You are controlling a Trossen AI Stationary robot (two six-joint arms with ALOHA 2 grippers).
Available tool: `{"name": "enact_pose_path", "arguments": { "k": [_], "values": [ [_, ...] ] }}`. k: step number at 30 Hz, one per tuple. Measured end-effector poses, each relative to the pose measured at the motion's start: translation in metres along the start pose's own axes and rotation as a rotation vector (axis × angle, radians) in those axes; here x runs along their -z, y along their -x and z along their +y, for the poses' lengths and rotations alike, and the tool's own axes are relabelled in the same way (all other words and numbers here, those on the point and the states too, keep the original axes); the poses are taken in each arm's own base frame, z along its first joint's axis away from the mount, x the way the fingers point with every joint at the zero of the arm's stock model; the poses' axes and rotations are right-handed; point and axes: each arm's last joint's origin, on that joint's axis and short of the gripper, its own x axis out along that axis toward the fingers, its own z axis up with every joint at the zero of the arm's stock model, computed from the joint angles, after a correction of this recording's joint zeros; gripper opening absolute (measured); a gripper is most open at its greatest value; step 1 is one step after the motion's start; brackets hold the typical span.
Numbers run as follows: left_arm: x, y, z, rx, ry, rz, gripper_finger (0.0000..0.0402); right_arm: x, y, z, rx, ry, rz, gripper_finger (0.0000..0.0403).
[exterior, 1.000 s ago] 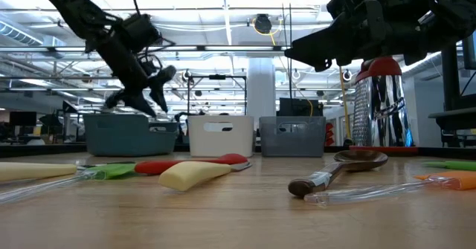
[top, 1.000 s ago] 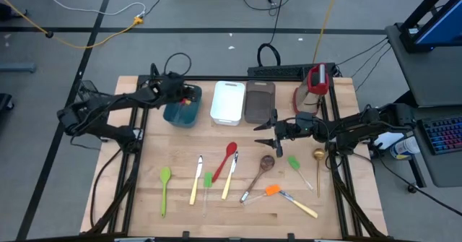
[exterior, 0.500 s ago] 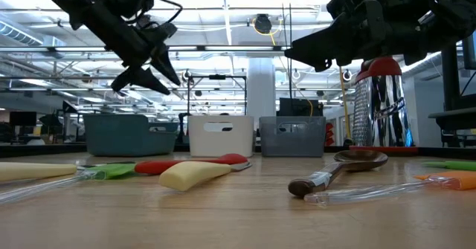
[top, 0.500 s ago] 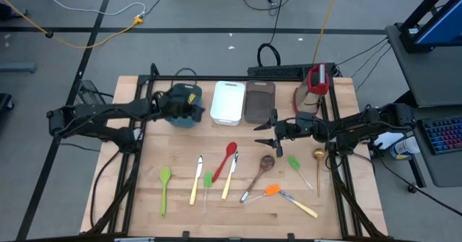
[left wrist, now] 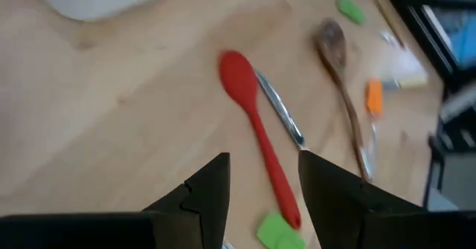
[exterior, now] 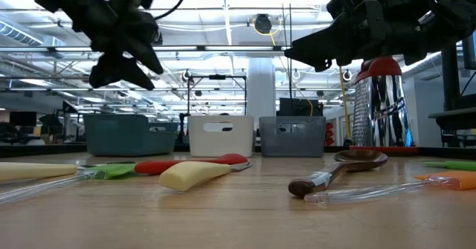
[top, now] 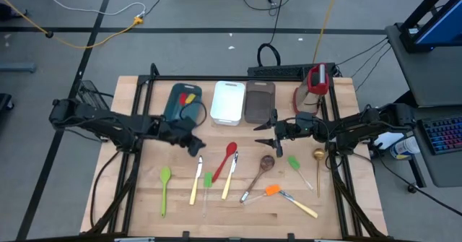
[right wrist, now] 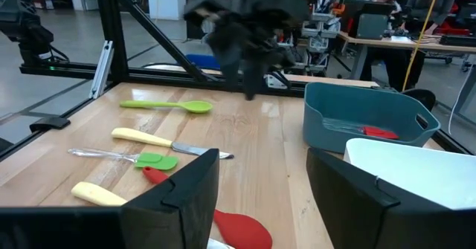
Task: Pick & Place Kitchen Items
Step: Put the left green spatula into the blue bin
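Several slim utensils lie flat on the wooden table: a red spoon, a green spoon, three pale-handled knives, a wooden spoon, green spatulas, an orange spatula and a gold spoon. My left gripper hangs open above the table, left of the red spoon, touching nothing. My right gripper stands open and level right of the red spoon, well above the table, with nothing between its fingers.
Three trays stand in a row at the back: teal with a red and a yellow utensil inside, white, grey-brown. A red-and-white upright object stands at the back right. Bare wood lies along the near edge.
My left gripper has swung from above the teal tray toward the table's near edge and its middle, turning as it went, and now hangs over the wood beside the red spoon. Its fingers stay open. The utensils have not moved.
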Motion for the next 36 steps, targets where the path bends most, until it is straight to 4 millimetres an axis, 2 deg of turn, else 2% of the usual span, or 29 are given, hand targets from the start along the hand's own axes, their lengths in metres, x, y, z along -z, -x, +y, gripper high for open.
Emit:
{"name": "enact_pose_path", "arguments": {
  "k": [7, 13, 21, 33, 36],
  "values": [
    [0.016, 0.002, -0.014, 0.054, -0.083, 0.042, 0.0161, 0.0, 0.0, 0.0, 0.0, 0.0, 0.001, 0.0196],
    [0.023, 0.003, -0.016, 0.055, -0.176, 0.072, 0.0161, 0.001, 0.0, 0.0, 0.0, -0.002, 0.009, 0.0196],
    [0.023, 0.003, -0.016, 0.069, -0.177, 0.087, 0.0161, 0.004, 0.0, 0.0, -0.003, -0.007, 0.04, 0.0196],
    [0.018, 0.003, -0.018, 0.033, -0.237, -0.021, 0.0161, 0.004, 0.0, 0.0, -0.003, -0.007, 0.037, 0.0196],
    [0.015, 0.002, -0.015, -0.035, -0.262, -0.089, 0.0161, 0.004, 0.0, 0.0, -0.002, -0.034, 0.037, 0.0196]
  ]
}}
